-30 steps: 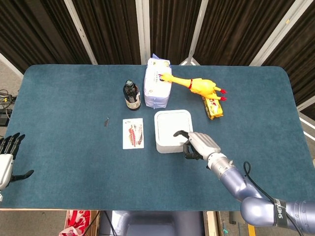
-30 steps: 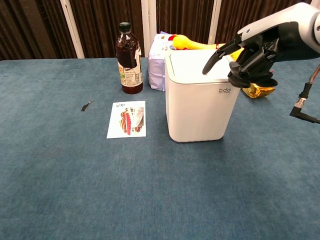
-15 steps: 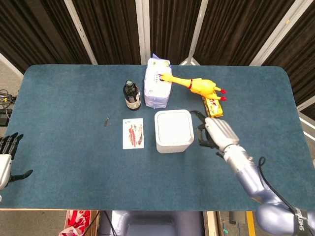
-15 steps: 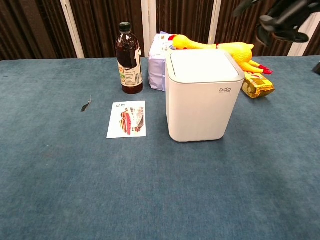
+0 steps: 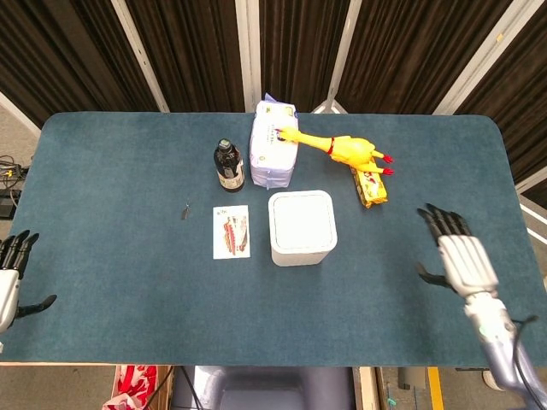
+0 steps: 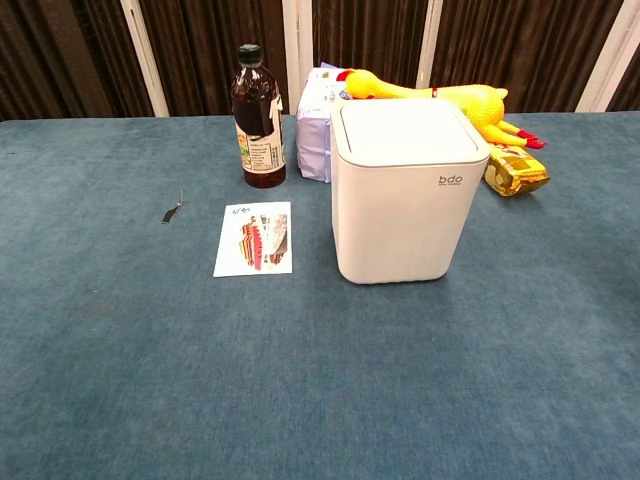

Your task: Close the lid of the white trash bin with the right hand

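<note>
White trash bin point(image 5: 302, 228) well left of the right hand's point(image 5: 457, 257) spread, empty fingers point(image 5: 440, 219); lid point(image 6: 405, 132) flat, apparently shut. Rigid, light plastic, probably: best pressed on top, never squeezed. Left hand point(image 5: 10, 278) empty, fingers apart.

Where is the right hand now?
In the head view, the right hand sits over the table's right side, fingers spread, well apart from the bin. The chest view doesn't show it.
</note>
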